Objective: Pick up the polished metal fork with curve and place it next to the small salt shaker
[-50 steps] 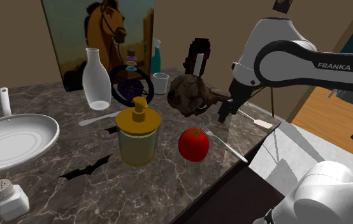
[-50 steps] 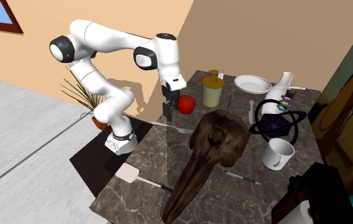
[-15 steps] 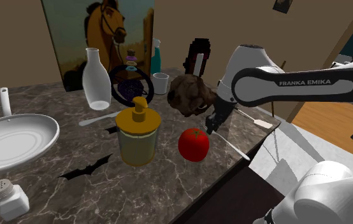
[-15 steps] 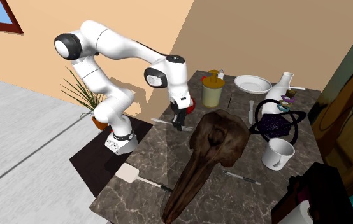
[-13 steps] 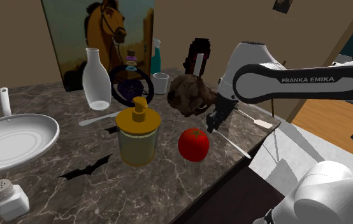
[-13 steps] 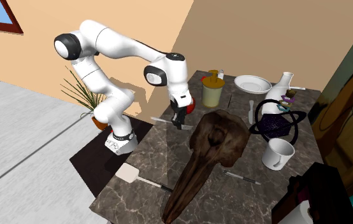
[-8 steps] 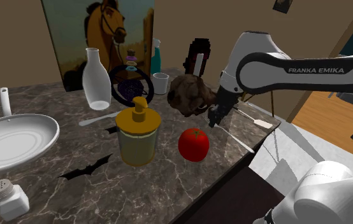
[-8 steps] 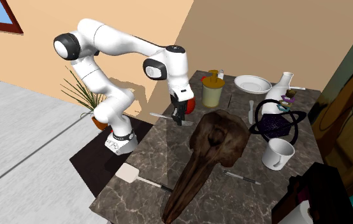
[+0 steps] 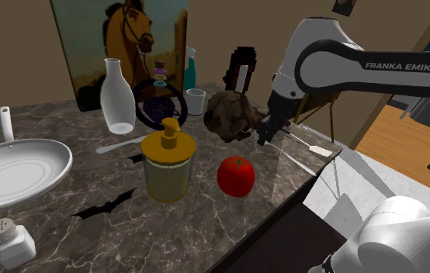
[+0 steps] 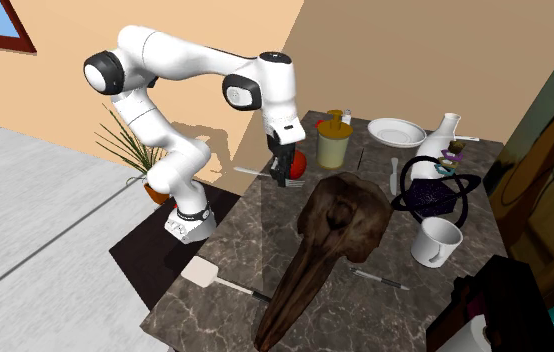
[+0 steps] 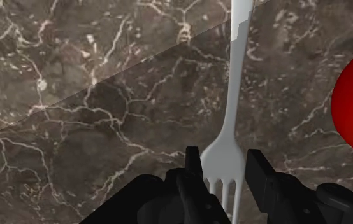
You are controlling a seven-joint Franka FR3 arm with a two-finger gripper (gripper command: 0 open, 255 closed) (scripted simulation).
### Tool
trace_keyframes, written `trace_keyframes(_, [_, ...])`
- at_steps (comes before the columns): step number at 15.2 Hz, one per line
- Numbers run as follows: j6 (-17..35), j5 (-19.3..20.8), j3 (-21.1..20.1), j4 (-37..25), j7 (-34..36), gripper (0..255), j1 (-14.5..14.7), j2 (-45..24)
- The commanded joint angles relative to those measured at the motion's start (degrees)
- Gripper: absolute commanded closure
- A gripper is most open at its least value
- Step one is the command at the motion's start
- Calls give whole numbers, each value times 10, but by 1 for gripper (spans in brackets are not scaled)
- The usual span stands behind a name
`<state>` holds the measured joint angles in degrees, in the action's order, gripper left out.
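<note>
My black gripper (image 9: 264, 138) hangs above the marble counter's near-right corner, shut on the pale metal fork (image 11: 232, 102). In the wrist view the two fingers (image 11: 193, 168) clasp the fork's head just above its tines, and the handle runs away from the hand over the counter. In the second exterior view the fork (image 10: 253, 172) sticks out sideways from the gripper (image 10: 287, 180), clear of the surface. The small white salt shaker (image 9: 9, 241) stands far off at the shoulder view's lower left, by the counter's front edge.
A red tomato (image 9: 236, 175) sits just beside the gripper. A yellow soap dispenser (image 9: 169, 165), white plate (image 9: 19, 171), white bottle (image 9: 118, 97) and brown skull-like lump (image 9: 233, 115) crowd the counter. A spatula (image 9: 315, 147) lies at the counter's right edge.
The gripper came down onto the fork lying by the tomato, closed on it, and has since risen with it off the counter.
</note>
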<state>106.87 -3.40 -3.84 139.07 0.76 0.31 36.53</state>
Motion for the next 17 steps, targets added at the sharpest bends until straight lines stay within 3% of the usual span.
trace_keyframes(1, [-16,1,1,-14,0,255,0,1])
trace_keyframes(12, [-95,3,3,-102,2,255,-2,-7])
trace_keyframes(17, [-94,-25,-55,-109,71,255,21,-11])
